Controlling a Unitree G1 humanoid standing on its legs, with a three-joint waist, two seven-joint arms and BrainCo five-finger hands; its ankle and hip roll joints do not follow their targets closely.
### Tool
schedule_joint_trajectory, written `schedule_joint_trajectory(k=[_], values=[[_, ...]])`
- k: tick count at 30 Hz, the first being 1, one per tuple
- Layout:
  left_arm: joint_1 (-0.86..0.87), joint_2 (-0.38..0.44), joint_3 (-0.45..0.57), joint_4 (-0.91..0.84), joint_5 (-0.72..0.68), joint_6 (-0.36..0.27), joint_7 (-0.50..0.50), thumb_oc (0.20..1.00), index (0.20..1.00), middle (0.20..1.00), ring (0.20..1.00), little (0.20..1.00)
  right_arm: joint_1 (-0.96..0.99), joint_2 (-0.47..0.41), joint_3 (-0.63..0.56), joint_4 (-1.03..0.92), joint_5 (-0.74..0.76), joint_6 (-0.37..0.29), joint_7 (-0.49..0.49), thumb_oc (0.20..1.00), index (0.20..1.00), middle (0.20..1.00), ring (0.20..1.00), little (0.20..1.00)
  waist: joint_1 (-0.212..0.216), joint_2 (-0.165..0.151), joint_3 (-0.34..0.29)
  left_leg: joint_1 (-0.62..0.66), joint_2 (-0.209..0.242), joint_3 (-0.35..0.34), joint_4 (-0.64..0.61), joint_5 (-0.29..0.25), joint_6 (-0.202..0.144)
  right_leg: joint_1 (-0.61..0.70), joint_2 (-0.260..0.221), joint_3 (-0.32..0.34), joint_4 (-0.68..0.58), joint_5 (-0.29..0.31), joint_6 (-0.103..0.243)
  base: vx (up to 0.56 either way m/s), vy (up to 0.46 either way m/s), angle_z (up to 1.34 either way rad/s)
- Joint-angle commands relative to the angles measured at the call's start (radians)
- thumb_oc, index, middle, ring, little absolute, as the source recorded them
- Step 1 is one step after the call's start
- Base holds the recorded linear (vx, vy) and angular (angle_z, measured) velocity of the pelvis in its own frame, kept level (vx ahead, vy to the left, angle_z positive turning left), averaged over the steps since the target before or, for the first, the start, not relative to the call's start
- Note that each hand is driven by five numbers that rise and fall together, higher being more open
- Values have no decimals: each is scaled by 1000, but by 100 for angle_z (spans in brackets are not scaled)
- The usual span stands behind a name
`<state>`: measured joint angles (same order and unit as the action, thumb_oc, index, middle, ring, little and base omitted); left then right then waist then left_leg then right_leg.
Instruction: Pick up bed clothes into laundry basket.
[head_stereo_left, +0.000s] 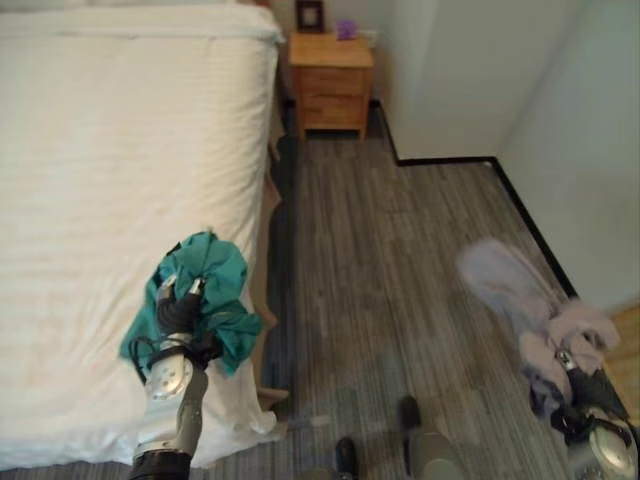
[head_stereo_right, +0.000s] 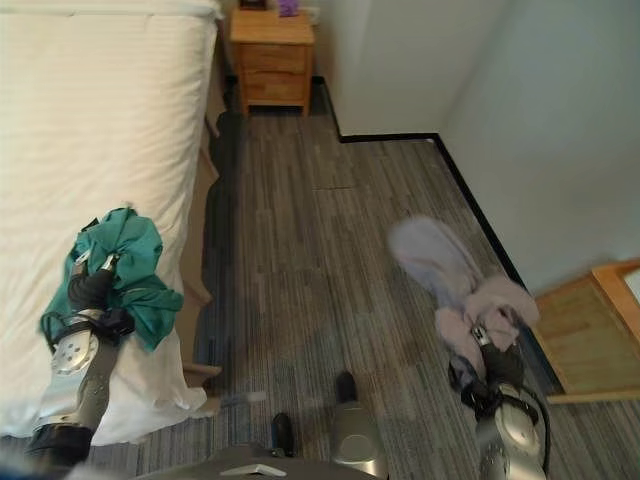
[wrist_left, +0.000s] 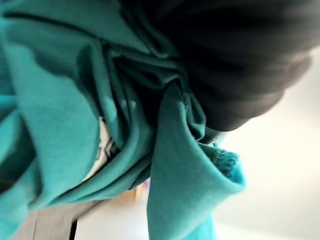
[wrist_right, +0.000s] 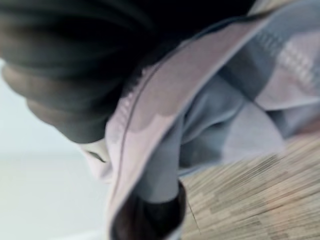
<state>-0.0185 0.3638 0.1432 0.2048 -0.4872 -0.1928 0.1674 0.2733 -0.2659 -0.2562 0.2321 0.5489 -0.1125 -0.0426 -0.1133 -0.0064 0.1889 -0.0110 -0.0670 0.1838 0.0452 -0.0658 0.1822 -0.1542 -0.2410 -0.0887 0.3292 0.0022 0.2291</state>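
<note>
Left hand (head_stereo_left: 180, 305): clenched in teal garment (head_stereo_left: 225, 290), raised over the bed (head_stereo_left: 110, 180) at its floor-side edge, near the foot corner. Right hand (head_stereo_right: 497, 362): gripping pale lilac-grey garment (head_stereo_right: 455, 280), held above the striped floor (head_stereo_right: 300, 260). Wooden nightstand (head_stereo_left: 331, 85): beside the bed's head.

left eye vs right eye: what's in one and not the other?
Left eye alone: a dark picture frame on the nightstand. Right eye alone: a wooden piece with a raised rim on the floor at far right, much more of it than the sliver the left eye catches. Both: the bed, the left hand closed on a teal garment over the bed edge, and the right hand holding a lilac garment above the floor.
</note>
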Motion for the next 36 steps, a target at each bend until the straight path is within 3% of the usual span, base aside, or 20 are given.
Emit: schedule_joint_trajectory(k=[1, 2, 3, 5, 8, 10, 11, 12, 13, 14, 15, 16, 18, 19, 21, 22, 23, 25, 26, 36], values=[[55, 43, 27, -72, 21, -45, -25, 200, 200, 200, 200, 200, -67, -26, -2, -75, 7, -93, 1, 200, 200, 200, 200, 200, 35, 4, -81, 33, 95, 43, -80, 57, -193, 73, 15, -167, -133, 53, -87, -164, -47, -164], [79, 26, 16, -93, 5, -30, -42, 200, 200, 200, 200, 200, -98, -31, 46, -86, -12, -88, 1, 200, 200, 200, 200, 200, 80, -11, -107, 42, 111, 190, -76, 54, -196, 132, -33, -338, -150, 82, -62, -122, -61, -183], [85, 22, 13, -96, -1, -28, -46, 200, 200, 200, 200, 200, -108, -34, 63, -87, -18, -85, 5, 200, 200, 200, 200, 200, 89, -13, -116, 58, 117, 220, -82, 38, -202, 145, -37, -382, -147, 73, -44, -99, -79, -248], [104, 14, 11, -104, -3, -17, -58, 200, 200, 200, 200, 200, -111, -35, 94, -90, -31, -72, 17, 200, 200, 200, 200, 200, 105, -21, -123, 74, 127, 284, -86, 40, -207, 153, -27, -447, -193, 66, -41, -21, -128, -241], [105, 10, 8, -87, -1, -18, -70, 200, 200, 200, 200, 200, -93, -26, 112, -89, -16, -64, 33, 200, 200, 200, 200, 200, 94, -25, -132, 81, 163, 304, -68, 51, -233, 154, 29, -358, -298, 42, -62, 47, -266, -61], [88, 11, 1, -75, -7, -23, -63, 200, 200, 200, 200, 200, -85, -33, 116, -88, 4, -70, 32, 200, 200, 200, 200, 200, 89, -36, -120, 55, 227, 297, 33, 84, -270, 172, 81, -286, -327, 23, -89, 81, -318, -79], [86, 12, 0, -73, -7, -23, -63, 200, 200, 200, 200, 200, -86, -33, 116, -88, 5, -71, 32, 200, 200, 200, 200, 200, 92, -35, -119, 50, 236, 296, 46, 81, -277, 172, 87, -284, -327, 21, -93, 80, -380, -59], [72, 10, -7, -72, -26, -26, -65, 200, 200, 200, 200, 200, -78, -40, 112, -96, 28, -75, 28, 200, 200, 200, 200, 200, 91, -48, -98, 7, 301, 294, 177, 140, -306, 192, 118, -258, -339, 2, -126, -17, -372, -48], [68, 7, -10, -73, -32, -28, -68, 200, 200, 200, 200, 200, -79, -49, 109, -92, 32, -78, 28, 200, 200, 200, 200, 200, 100, -55, -77, -32, 335, 265, 269, 201, -308, 200, 145, -255, -348, 5, -159, -11, -415, -32], [64, 2, -15, -70, -40, -30, -66, 200, 200, 200, 200, 200, -83, -60, 109, -91, 34, -80, 25, 200, 200, 200, 200, 200, 113, -57, -61, -70, 337, 185, 344, 226, -314, 208, 161, -233, -351, 2, -177, -53, -261, -48], [65, -8, -20, -71, -53, -29, -61, 200, 200, 200, 200, 200, -86, -75, 110, -86, 29, -75, 17, 200, 200, 200, 200, 200, 128, -65, -50, -103, 310, 104, 374, 225, -303, 217, 160, -209, -356, -2, -181, 57, -131, -83], [69, -25, -25, -72, -61, -25, -51, 200, 200, 200, 200, 200, -96, -85, 115, -79, 32, -74, 13, 200, 200, 200, 200, 200, 148, -72, -47, -143, 241, -2, 364, 196, -284, 220, 155, -184, -358, -4, -177, 105, -94, -97], [75, -37, -25, -72, -71, -24, -54, 200, 200, 200, 200, 200, -102, -87, 113, -77, 36, -72, 15, 200, 200, 200, 200, 200, 153, -71, -44, -160, 222, -35, 343, 181, -278, 228, 152, -166, -358, -4, -173, 137, -45, -96], [91, -44, -27, -67, -70, -25, -60, 200, 200, 200, 200, 200, -98, -87, 109, -69, 33, -72, 25, 200, 200, 200, 200, 200, 169, -68, -52, -174, 170, -104, 228, 162, -267, 237, 151, -136, -360, -9, -163, 193, -8, -74], [94, -44, -39, -62, -62, -27, -70, 200, 200, 200, 200, 200, -93, -92, 107, -57, 34, -74, 28, 200, 200, 200, 200, 200, 169, -59, -61, -170, 140, -123, 127, 164, -262, 246, 159, -123, -364, -16, -161, 238, -6, -32], [95, -42, -43, -64, -58, -26, -72, 200, 200, 200, 200, 200, -92, -92, 114, -51, 28, -73, 32, 200, 200, 200, 200, 200, 176, -51, -66, -169, 98, -172, 82, 161, -254, 244, 175, -98, -356, -25, -162, 215, 36, -19], [106, -37, -47, -70, -51, -28, -80, 200, 200, 200, 200, 200, -93, -92, 125, -52, 10, -62, 45, 200, 200, 200, 200, 200, 173, -37, -74, -130, 84, -203, 38, 150, -248, 238, 184, -75, -345, -36, -159, 196, 72, -39], [101, -33, -50, -70, -44, -29, -81, 200, 200, 200, 200, 200, -86, -88, 121, -54, 12, -63, 47, 200, 200, 200, 200, 200, 166, -31, -77, -109, 87, -197, 17, 161, -247, 239, 187, -72, -345, -36, -162, 123, 99, -74], [93, -29, -49, -69, -50, -33, -79, 200, 200, 200, 200, 200, -87, -76, 122, -40, 21, -68, 42, 200, 200, 200, 200, 200, 155, -22, -95, -61, 72, -213, -51, 161, -239, 240, 190, -65, -355, -35, -161, 137, 124, -59], [130, -13, 17, -56, -52, -35, -72, 200, 200, 200, 200, 200, -98, -69, 132, -41, 0, -52, 66, 200, 200, 200, 200, 200, 161, -28, -119, -13, 51, -189, -86, 125, -206, 252, 165, -38, -376, -29, -138, 99, 75, -2]])
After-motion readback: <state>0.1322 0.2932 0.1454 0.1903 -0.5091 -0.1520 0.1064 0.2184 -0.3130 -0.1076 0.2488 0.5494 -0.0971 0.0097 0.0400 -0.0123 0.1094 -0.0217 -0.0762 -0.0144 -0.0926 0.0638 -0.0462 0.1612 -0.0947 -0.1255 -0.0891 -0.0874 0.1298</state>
